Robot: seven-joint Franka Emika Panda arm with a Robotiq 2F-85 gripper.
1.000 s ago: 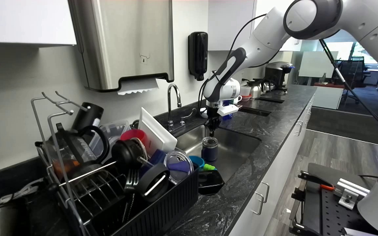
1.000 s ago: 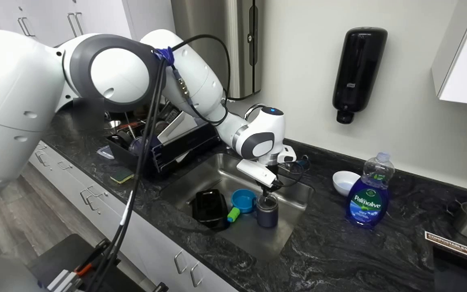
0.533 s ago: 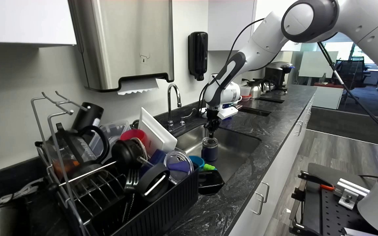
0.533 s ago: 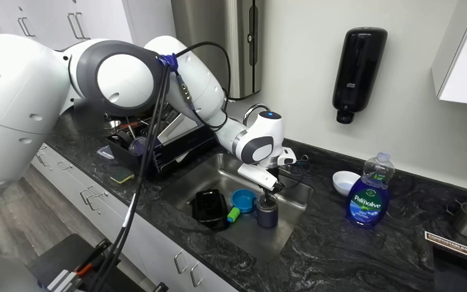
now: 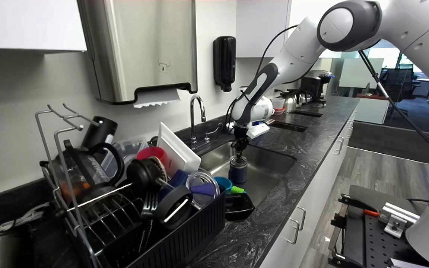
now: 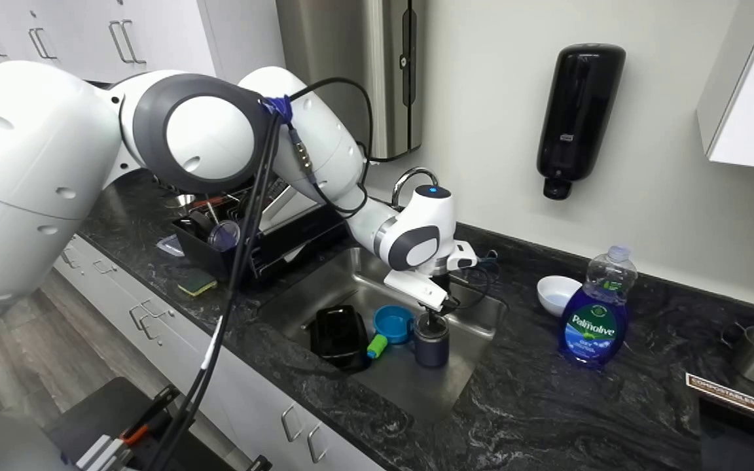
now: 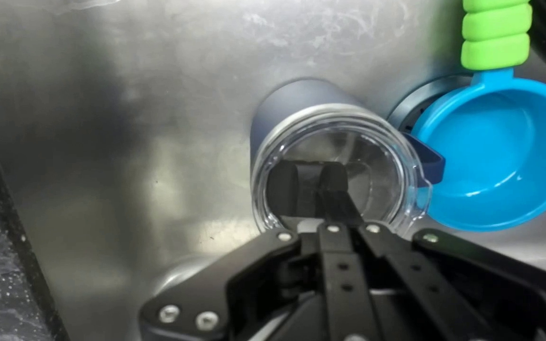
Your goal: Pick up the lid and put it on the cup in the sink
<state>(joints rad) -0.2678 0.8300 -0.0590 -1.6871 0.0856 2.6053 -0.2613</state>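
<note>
Wrist view: one lid point(image 7: 368, 166) on one cup point(image 7: 296, 102)

It stands in the sink point(image 7: 112, 203). One arm point(image 6: 332, 139) arches over, gripper point(image 5: 239, 153) pointing down, fingers pressed together at the lid. One blue pan point(image 7: 493, 147) lies at the cup's three o'clock; in an exterior view, one black dish point(image 6: 338, 333) at nine.

In an exterior view, the scene is seen from close above the dish rack point(image 5: 199, 227), lengthwise along the counter point(image 5: 315, 137); in an exterior view, it is seen from above, facing the wall point(image 6: 482, 104) at a slant, the arm point(image 6: 210, 137) near at the left. Both exterior views share the sink point(image 6: 423, 392), the arm, the dish rack and the black dispenser point(image 6: 580, 118). The wrist view looks steeply down into that sink, the cup point(image 7: 287, 106) close below
</note>
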